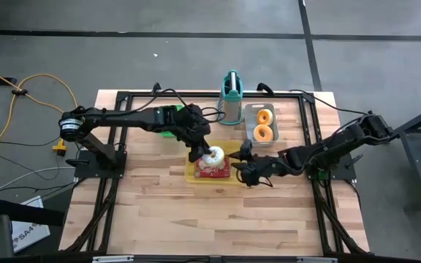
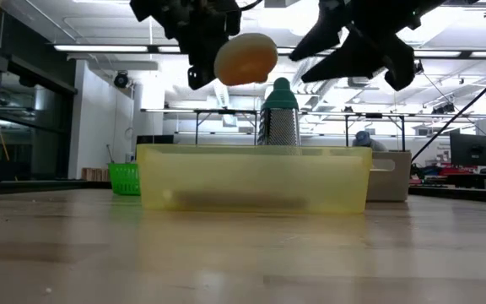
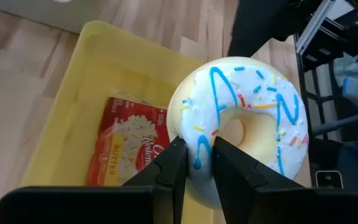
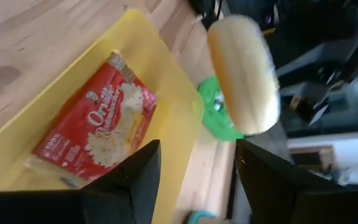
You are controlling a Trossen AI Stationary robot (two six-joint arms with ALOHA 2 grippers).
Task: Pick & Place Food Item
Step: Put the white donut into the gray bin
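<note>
A white-frosted donut [image 3: 247,118] with blue squiggles and sprinkles hangs over the yellow bin [image 1: 196,175] at the table's middle. My left gripper [image 3: 197,167] is shut on it; it reaches in from the table's left [image 1: 198,153]. A red popcorn packet [image 4: 98,134] lies flat on the bin's floor. My right gripper [image 4: 197,180] stands open above the bin's right end [image 1: 244,166], a little right of the donut [image 4: 244,74], with nothing between its fingers. My left gripper pinches the donut's outer rim [image 3: 199,146] between its two fingers, on the side nearest the wrist. The fingers slant down from the table's left. The donut is lifted clear above the bin [image 2: 245,59], tilted, its frosted face toward the wrist.
A grey tray [image 1: 248,109] with two orange donuts [image 1: 263,124] sits behind the bin on the right. A teal-topped grater [image 1: 231,93] stands beside it, and a green basket [image 1: 168,133] lies at the back left. Bare wood fills the near half of the table.
</note>
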